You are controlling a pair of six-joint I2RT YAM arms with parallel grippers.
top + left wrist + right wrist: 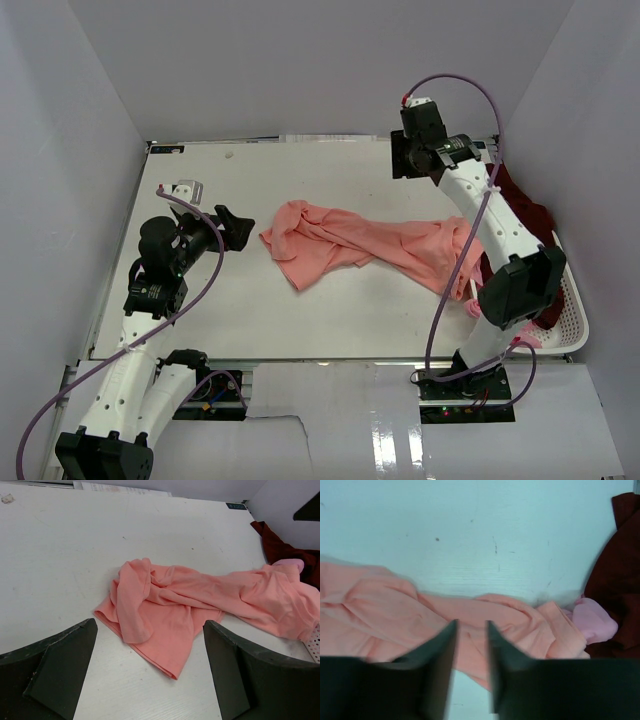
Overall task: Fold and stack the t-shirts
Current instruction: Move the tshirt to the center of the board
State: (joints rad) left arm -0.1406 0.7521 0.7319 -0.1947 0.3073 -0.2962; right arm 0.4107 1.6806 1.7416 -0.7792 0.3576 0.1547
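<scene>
**Overhead view.** White matte worktop (300,180), walled in white. The salmon-pink t-shirt (350,245) lies crumpled mid-worktop as a long, twisted band of soft knit. Its right end rises over the rim of the white slotted plastic basket (572,322) at the right edge. The maroon t-shirt (525,210) is heaped at the basket, partly behind the right arm. The left hand (232,228) sits just left of the salmon cloth, not touching it. The right hand (400,155) hangs near the far edge, clear of all cloth.

**Left wrist view.** The black, wedge-shaped fingers (65,665) stand wide apart with nothing gripped. The salmon shirt's near hem, a smooth flat flap, lies just beyond the tips. Deep, rope-like creases run along its middle. A rounded bump of the lighter pink t-shirt (290,562) shows at the right end, against the maroon.

**Right wrist view.** Picture slightly blurred. The fingers are parted by a narrow gap and grip nothing, above the salmon folds. The lighter pink lump touches the maroon cloth at right.
</scene>
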